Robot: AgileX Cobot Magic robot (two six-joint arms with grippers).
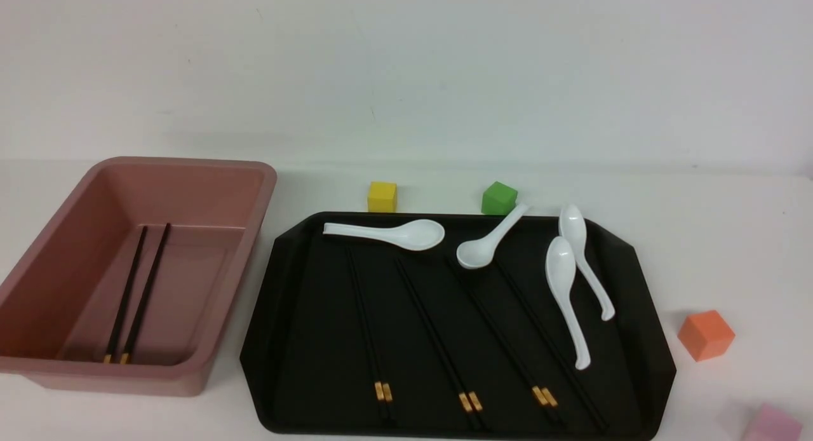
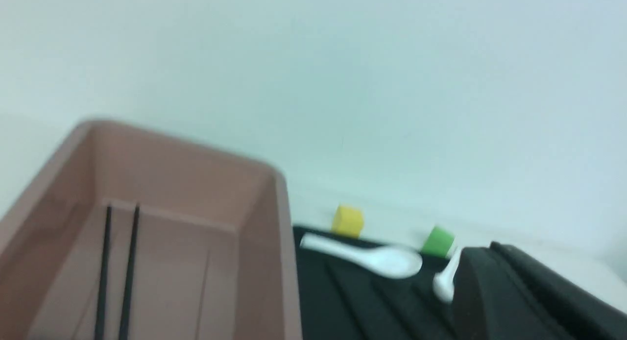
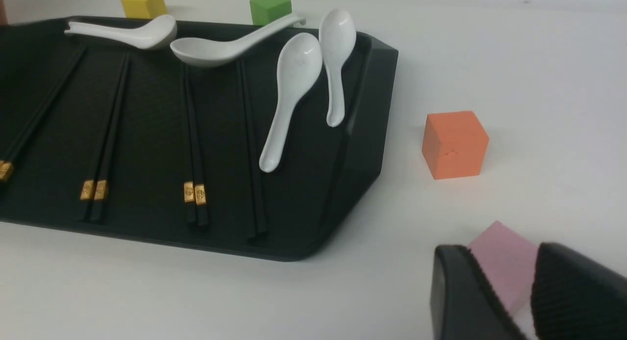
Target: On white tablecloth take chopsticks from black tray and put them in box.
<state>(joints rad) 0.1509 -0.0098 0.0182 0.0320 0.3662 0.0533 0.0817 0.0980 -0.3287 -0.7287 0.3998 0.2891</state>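
On the white tablecloth [image 1: 718,237] the box [image 1: 222,339] stands to the left with the black tray [image 1: 298,339] just beside it on its right. One pair of chopsticks [image 1: 136,288] lies flat on the box floor, side by side, gold-banded ends toward the near wall. More chopsticks lie on the tray, fanned out from its far edge toward its near edge: three pairs [image 1: 438,339] show gold bands near the front rim, and further right run more black sticks [image 3: 254,183], likely a fourth pair, though no band can be made out on them. Four white spoons [image 1: 406,232] rest on the far and right parts of the tray; one has its handle propped over the far rim, pointing at the green cube [image 1: 498,198]. A yellow cube [image 1: 382,196] sits just behind the tray, an orange cube [image 1: 705,334] lies off its right side, and a pink cube [image 1: 772,425] sits nearer the front right. Neither arm shows in the front view. The right gripper [image 3: 502,249] hangs low over the cloth near the pink cube, its two ribbed fingers [image 3: 470,301] parted and holding nothing. The left gripper [image 2: 494,271] appears only as a blurred dark edge above the tray beside the box, and its jaws are shut.
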